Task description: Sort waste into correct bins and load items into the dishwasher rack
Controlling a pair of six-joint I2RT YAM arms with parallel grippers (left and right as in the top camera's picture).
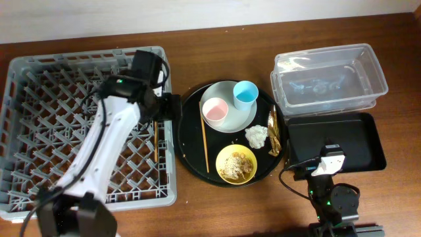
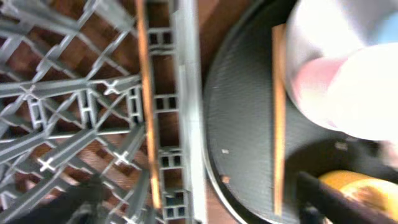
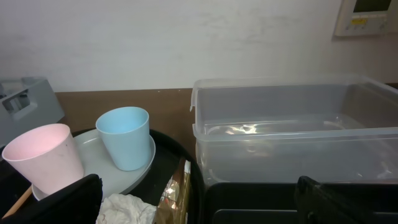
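Note:
The grey dishwasher rack (image 1: 39,79) fills the left. One chopstick (image 1: 155,141) lies in it along its right wall, also seen in the left wrist view (image 2: 146,106). The other chopstick (image 1: 204,135) (image 2: 278,118) lies on the round black tray. My left gripper (image 1: 172,107) (image 2: 199,208) is open and empty over the rack's right wall. The white plate (image 1: 230,120) holds the pink cup (image 1: 215,110) and blue cup (image 1: 245,92). The napkin (image 1: 256,136), the wrapper (image 1: 273,131) and the yellow bowl (image 1: 236,164) with scraps lie nearby. My right gripper (image 1: 327,159) (image 3: 205,214) is open and empty.
The large round black tray (image 1: 191,151) sits in the middle. The clear tub (image 1: 329,76) (image 3: 292,130) stands at the back right, with the shallow black tray (image 1: 342,141) in front of it. My right arm's base is at the front edge.

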